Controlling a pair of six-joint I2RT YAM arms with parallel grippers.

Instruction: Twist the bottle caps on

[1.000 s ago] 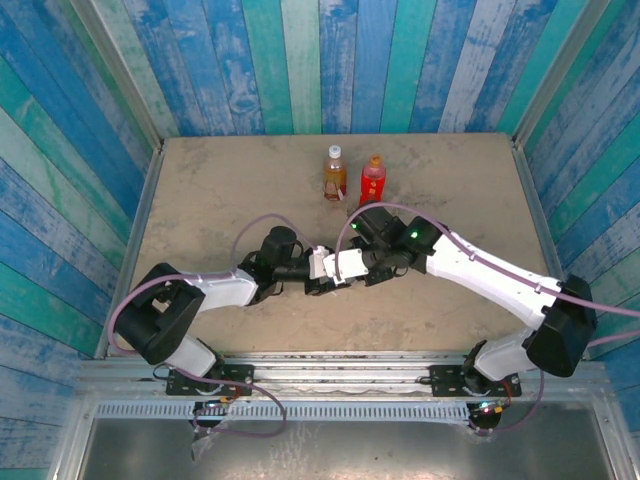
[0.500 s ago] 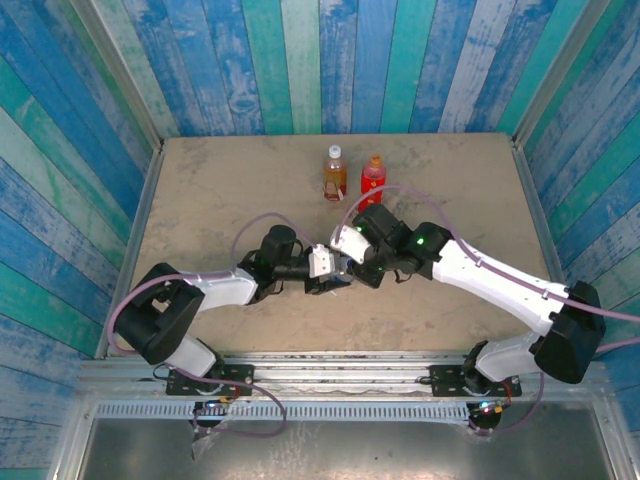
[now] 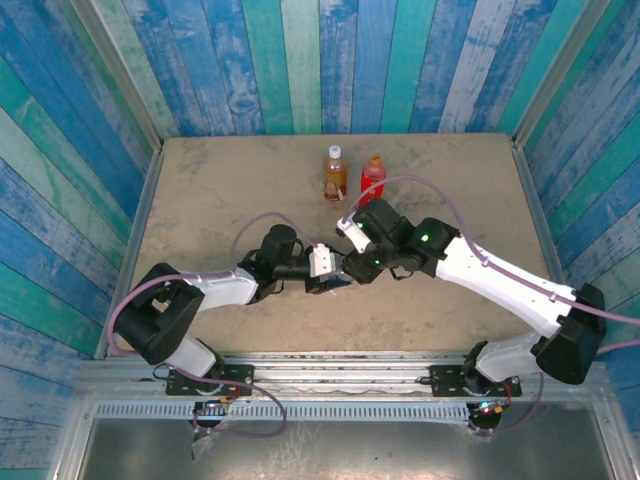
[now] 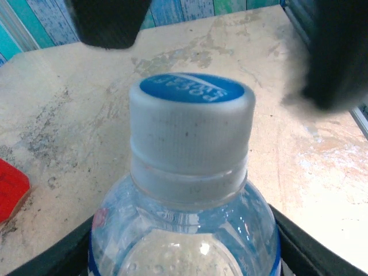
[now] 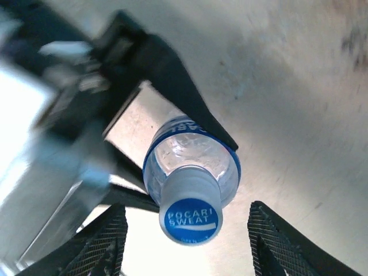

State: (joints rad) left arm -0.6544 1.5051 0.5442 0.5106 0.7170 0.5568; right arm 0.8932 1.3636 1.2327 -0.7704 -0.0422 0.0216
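Blue-topped cap (image 4: pixel 192 115) sits on the neck of the clear bottle (image 5: pixel 192 164), near the worktop (image 3: pixel 220 190) centre, slightly toward 6 o'clock. Left end effector (image 3: pixel 333 277) pinches the bottle body. Right end effector (image 5: pixel 188 210) is spread, with one finger at 3 o'clock and one at 9 o'clock of the cap, both clear of it. Amber bottle (image 3: pixel 334 172) and red bottle (image 3: pixel 373 180) stand capped toward 12 o'clock.
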